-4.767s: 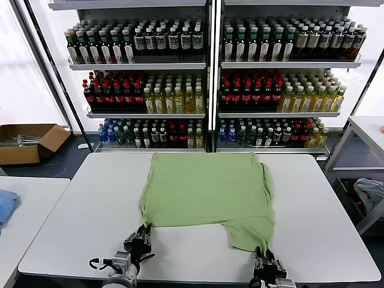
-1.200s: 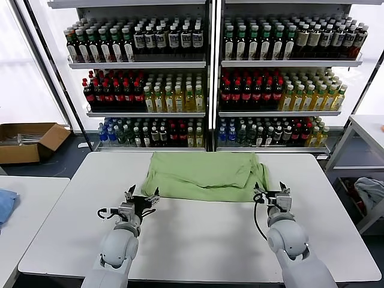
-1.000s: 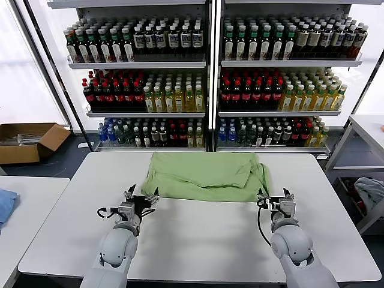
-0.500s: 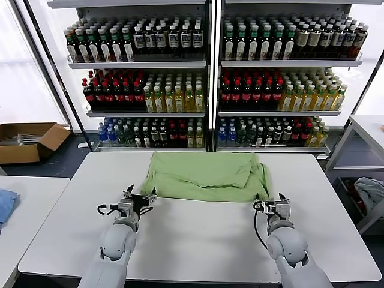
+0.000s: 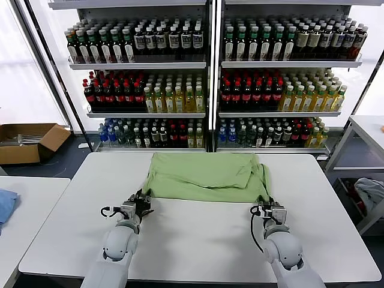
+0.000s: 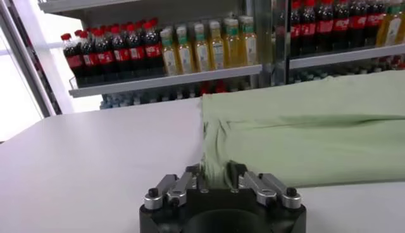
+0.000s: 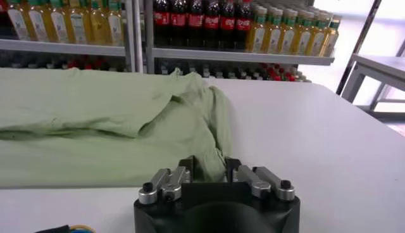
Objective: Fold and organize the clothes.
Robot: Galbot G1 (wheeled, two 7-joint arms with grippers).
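You have the folded green shirt (image 5: 204, 177) lying across the far half of the table (image 5: 198, 240). Your left gripper (image 5: 141, 202) pinches its near left corner, and your right gripper (image 5: 268, 209) pinches its near right corner.

The light green shirt (image 5: 206, 177) is lying folded in a wide band across the far half of the white table (image 5: 198, 240), its near corners bunching up slightly.
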